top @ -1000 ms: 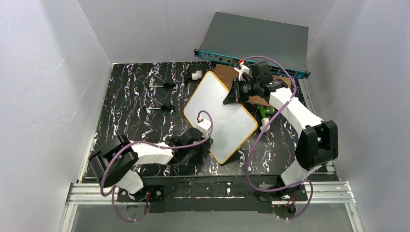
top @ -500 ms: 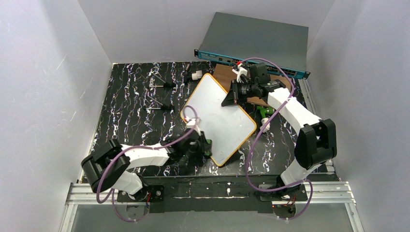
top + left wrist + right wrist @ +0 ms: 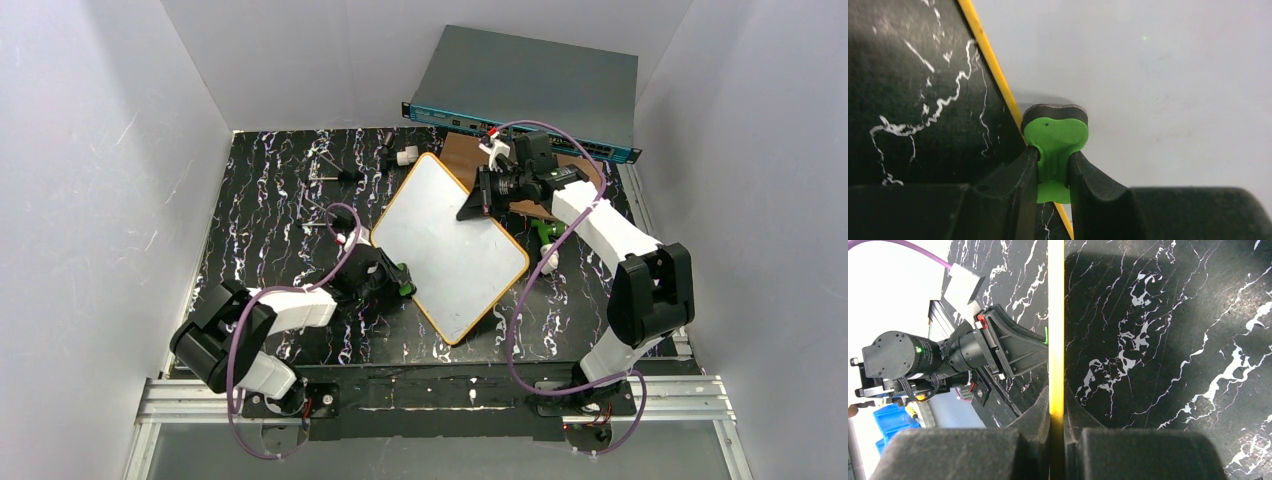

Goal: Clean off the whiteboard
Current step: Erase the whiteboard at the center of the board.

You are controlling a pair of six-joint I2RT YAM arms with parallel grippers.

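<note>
Pincers grip at the whiteboard's opposite edges.
The left pincer clenches a green eraser resting on the board's left orange-yellow edge, with marbled table beside it. The board lies diamond-wise mid-table and looks plain white. The right pincer is clamped on its far-right frame, with a wooden board just behind.

L arm: I'm lying low, elbow folded back by the base, forearm stretching fwd-right, wrist pointing right. L gripper: I'm pinching a green tab btw both fingers, jaws narrow.
R arm: I'm holding elbow high, forearm reaching far fwd-left, wrist rolled sideways. R gripper: I'm clamping the whiteboard by its thin edge, fingers nearly meeting.
</note>
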